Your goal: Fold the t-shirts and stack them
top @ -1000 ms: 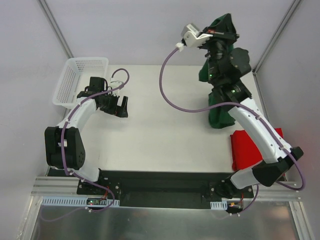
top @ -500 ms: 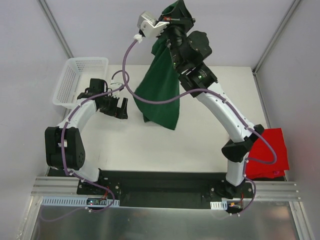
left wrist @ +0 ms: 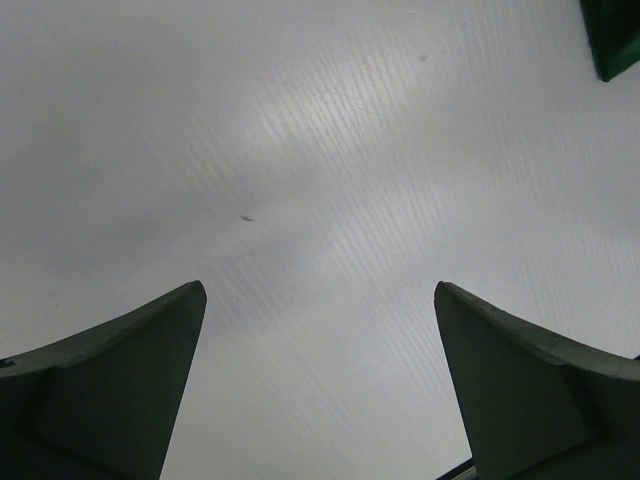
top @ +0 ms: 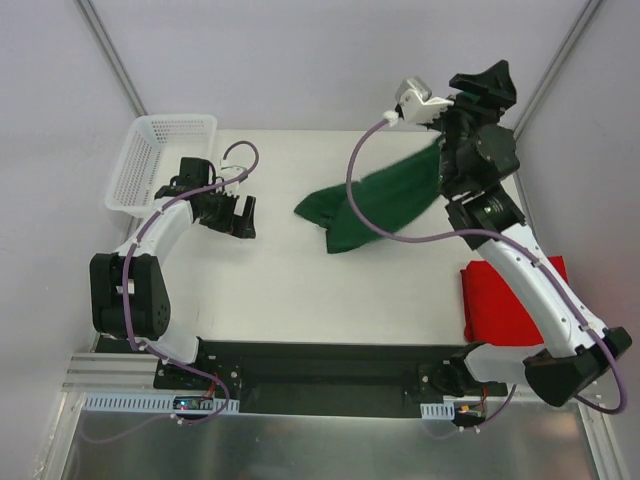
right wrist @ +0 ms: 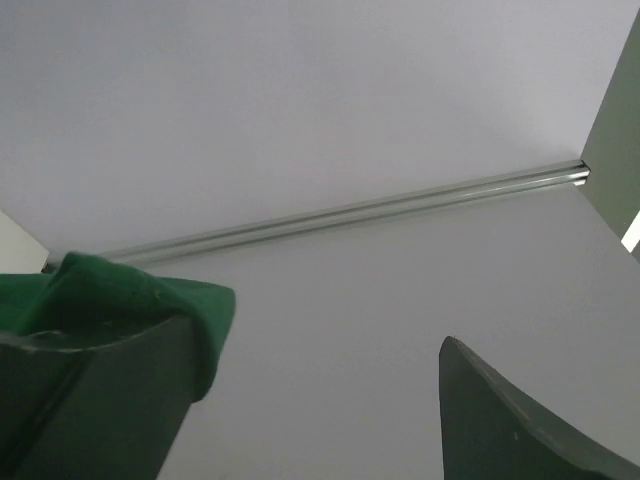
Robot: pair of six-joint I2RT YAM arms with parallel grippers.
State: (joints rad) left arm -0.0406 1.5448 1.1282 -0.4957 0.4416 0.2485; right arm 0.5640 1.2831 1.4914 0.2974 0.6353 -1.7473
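It is a robot lab: plain panels (top: 300,60) on metal posts (top: 107,50) enclose a white table (top: 290,290), left arm (top: 160,230) and right arm (top: 530,280) bolted to a black plate (top: 330,365).

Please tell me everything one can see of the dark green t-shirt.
The dark green t-shirt looks like soft, matte cotton, crumpled into a long wrinkled band. Its lower end lies on the white table near the middle; from there it rises slanting toward the right claw. In the right wrist view a fold drapes over one finger, while the jaws stand apart. It lies apart from the red t-shirt. Sleeves and collar cannot be made out.
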